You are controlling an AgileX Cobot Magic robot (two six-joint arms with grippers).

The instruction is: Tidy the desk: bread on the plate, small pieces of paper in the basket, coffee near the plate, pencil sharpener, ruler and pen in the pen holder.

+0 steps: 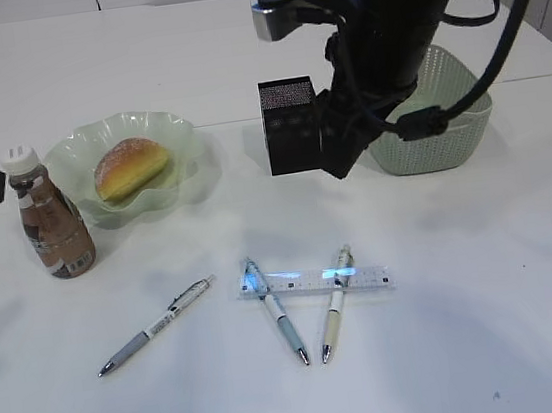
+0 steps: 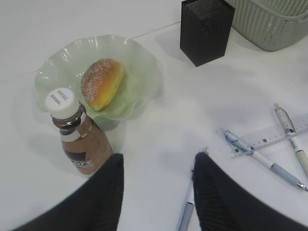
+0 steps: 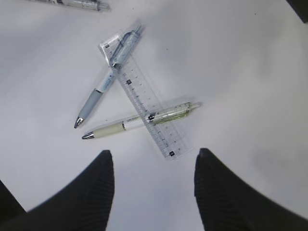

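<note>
Bread (image 1: 130, 168) sitting on plate (image 1: 179, 138), coffee (image 1: 51, 216) standing beside it, cap print unreadable, two pens (image 3: 102, 86) crossing ruler (image 3: 143, 109), both grippers (image 2: 159, 192) (image 3: 153, 185) hanging spread, empty.

Right arm (image 1: 404, 19): black w/ looped black cables, silver-blue cam housing; fingers (image 3: 82, 202) black, ribbed.

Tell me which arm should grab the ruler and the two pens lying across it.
Probably the right. The right gripper hangs open directly above the ruler and the two crossing pens. The left gripper sits by the coffee bottle, nearer the separate grey pen.
</note>
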